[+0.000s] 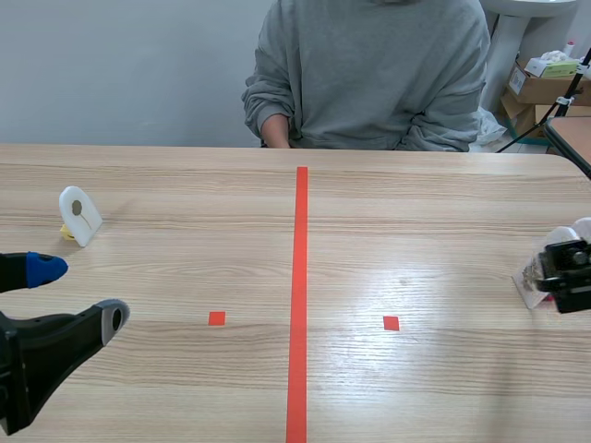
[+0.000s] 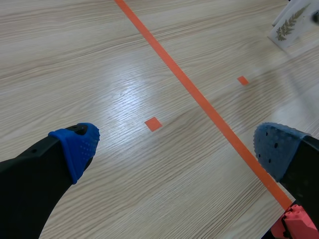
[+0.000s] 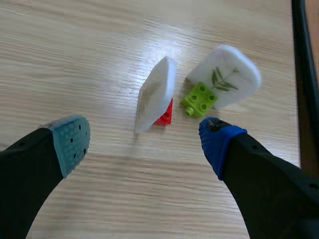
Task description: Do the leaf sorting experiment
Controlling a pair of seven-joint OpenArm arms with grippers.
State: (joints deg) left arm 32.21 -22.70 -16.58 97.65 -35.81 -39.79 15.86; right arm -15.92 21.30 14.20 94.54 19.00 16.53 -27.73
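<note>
1. At my left side, low over the table (image 1: 416, 212), my left gripper (image 1: 79, 293) hangs with its two fingers spread wide and nothing between them.
2. Just beyond that hand, a rounded white card (image 1: 79, 214) stands upright on a yellow block (image 1: 66, 231). It is well apart from the tape line (image 1: 300, 295) that runs down the middle of the table.
3. Over on the other side of the line, my right gripper (image 3: 145, 141) is also spread wide and grips nothing.
4. Ahead of the gap between my right fingers, an edge-on card (image 3: 154, 97) leans on a red block (image 3: 164, 117). Its print is too faint for me to name.
5. Right beside it, a sprig card (image 3: 229, 74) with a green leaf printed on it sits on a green block (image 3: 199, 99). That block is just ahead of my blue-padded fingertip, and the two blocks are close together.
6. From my left wrist I can see a fern card (image 2: 289, 25) far ahead, past the line. I cannot tell which of the right-hand cards it is.
7. Across the table sits a person in a grey sweatshirt (image 1: 369, 74), with cardboard boxes (image 1: 536, 92) behind them at the far right.
</note>
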